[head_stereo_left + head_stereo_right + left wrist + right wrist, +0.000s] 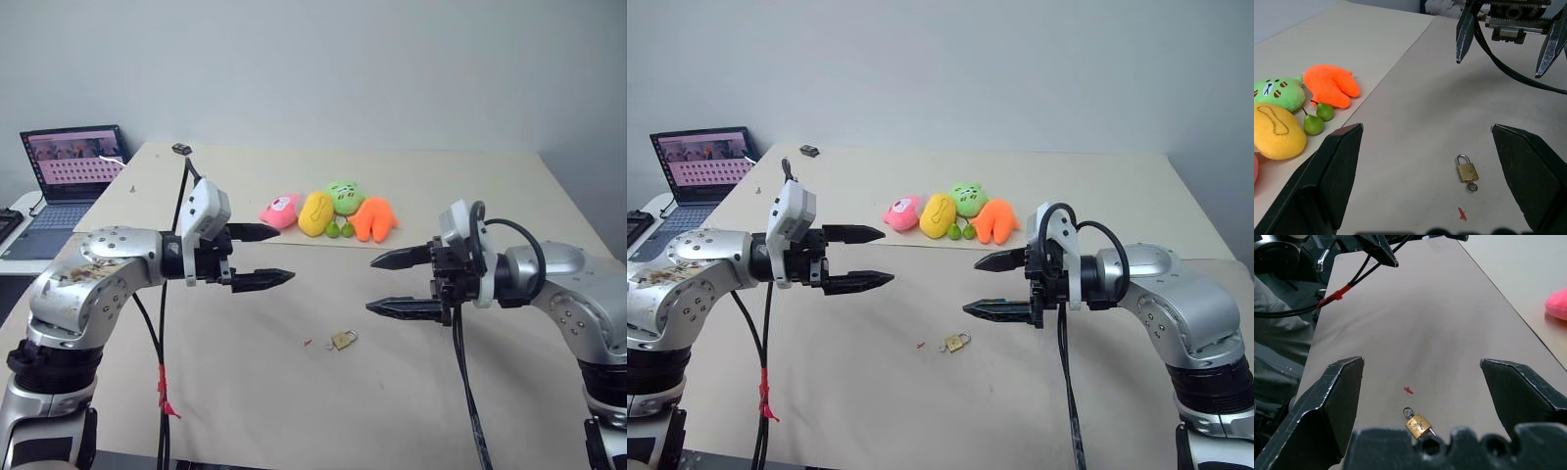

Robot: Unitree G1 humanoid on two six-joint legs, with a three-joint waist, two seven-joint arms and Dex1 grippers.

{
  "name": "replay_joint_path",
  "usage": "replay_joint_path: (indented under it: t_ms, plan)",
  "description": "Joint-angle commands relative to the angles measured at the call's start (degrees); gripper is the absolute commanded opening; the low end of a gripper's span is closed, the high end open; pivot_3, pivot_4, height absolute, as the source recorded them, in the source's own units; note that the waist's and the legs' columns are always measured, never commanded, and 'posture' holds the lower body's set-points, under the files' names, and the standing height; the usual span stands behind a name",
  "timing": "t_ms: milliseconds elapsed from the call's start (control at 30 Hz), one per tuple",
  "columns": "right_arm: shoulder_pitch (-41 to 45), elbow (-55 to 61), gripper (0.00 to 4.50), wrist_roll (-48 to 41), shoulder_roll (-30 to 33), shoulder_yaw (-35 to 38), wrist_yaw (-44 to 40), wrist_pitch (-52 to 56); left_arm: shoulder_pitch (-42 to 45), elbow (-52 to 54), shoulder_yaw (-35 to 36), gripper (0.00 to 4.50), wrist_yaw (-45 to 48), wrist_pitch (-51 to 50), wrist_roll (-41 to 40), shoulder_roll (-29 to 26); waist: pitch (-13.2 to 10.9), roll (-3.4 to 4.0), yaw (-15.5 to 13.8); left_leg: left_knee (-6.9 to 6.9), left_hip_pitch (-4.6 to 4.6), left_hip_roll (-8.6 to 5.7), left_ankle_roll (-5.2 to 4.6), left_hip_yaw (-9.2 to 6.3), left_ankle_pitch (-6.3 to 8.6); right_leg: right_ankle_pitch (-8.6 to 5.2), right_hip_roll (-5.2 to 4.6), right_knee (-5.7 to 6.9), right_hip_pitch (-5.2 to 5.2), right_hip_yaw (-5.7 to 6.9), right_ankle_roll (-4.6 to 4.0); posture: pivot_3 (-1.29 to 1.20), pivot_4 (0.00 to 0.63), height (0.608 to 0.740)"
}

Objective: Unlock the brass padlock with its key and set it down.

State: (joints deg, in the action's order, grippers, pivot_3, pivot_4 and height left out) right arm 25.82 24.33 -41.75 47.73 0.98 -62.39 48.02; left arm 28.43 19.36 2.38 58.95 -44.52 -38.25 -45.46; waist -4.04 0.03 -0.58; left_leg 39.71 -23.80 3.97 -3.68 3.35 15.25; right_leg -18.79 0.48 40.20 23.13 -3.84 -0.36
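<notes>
The brass padlock lies flat on the beige table between my two arms, its silver shackle closed. A small silver key sits at the bottom of its body. My left gripper hangs above the table to the padlock's left, pointing right, open and empty. Facing it from the right, my right gripper is open and empty too. Both hover well above the padlock and touch nothing. In the left wrist view the padlock lies between my own fingers.
Pink, yellow, green and orange plush toys lie in a row behind the padlock, with small green pears. A red speck lies beside the lock. A laptop stands far left. Cables hang from both wrists.
</notes>
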Motion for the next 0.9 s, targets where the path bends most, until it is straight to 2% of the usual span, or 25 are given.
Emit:
replay_joint_path:
  t_ms: [33, 133, 267, 433, 667, 900]
  plan:
    - [0.35, 1.43, 4.50, 1.48, 0.16, 0.22, 1.68, -1.49, 1.27, -0.10, 0.88, 4.48, -0.10, 1.00, -0.05, -0.08, 0.01, 0.01, -0.05, 0.00, 0.00, 0.00, 0.00, 0.00, 0.00, 0.00, 0.00, 0.00, 0.00, 0.00, 0.00, 0.00, 0.150, 0.644]
    - [0.96, 1.17, 4.50, 6.93, -1.01, -5.44, 2.64, -5.06, 0.33, -1.55, 2.09, 4.48, 0.55, 0.33, -1.21, -0.50, 0.01, 0.01, -0.04, -0.01, 0.02, 0.01, 0.00, -0.02, 0.00, 0.00, 0.01, 0.01, 0.00, 0.00, 0.00, 0.00, 0.150, 0.644]
    - [0.90, 0.74, 4.50, 13.21, -1.40, -13.93, -0.30, -10.00, -0.40, -1.41, 3.07, 4.48, -0.43, -1.75, -2.86, -0.33, 0.00, 0.03, 0.02, -0.02, 0.00, 0.02, -0.01, -0.01, 0.01, 0.00, 0.01, 0.02, 0.04, -0.01, 0.00, 0.00, 0.150, 0.644]
    - [2.12, -8.44, 4.50, 23.00, -5.23, -23.34, -3.71, -21.15, -1.80, -1.08, 3.68, 4.48, -3.85, -1.30, -1.61, -0.08, -0.02, 0.01, -0.05, 0.01, 0.03, 0.01, -0.02, 0.00, 0.01, 0.00, -0.01, 0.00, 0.02, 0.00, 0.00, 0.00, 0.150, 0.644]
    - [3.97, -20.15, 4.50, 29.73, -9.16, -26.89, -8.46, -33.26, -5.53, 1.15, 4.46, 4.48, -6.45, -0.39, -0.03, -1.49, -0.03, 0.01, -0.08, 0.07, 0.02, 0.00, 0.01, 0.04, 0.00, 0.00, -0.04, 0.05, 0.04, 0.00, 0.00, 0.00, 0.150, 0.644]
    - [4.61, -25.38, 4.50, 32.93, -11.33, -26.88, -10.65, -38.21, -7.53, 2.28, 6.71, 4.48, -6.85, -1.95, -1.57, -2.53, -0.03, 0.02, -0.08, 0.04, 0.03, 0.02, 0.00, 0.00, 0.01, 0.00, -0.01, 0.31, 0.09, 0.03, -0.01, 0.00, 0.150, 0.644]
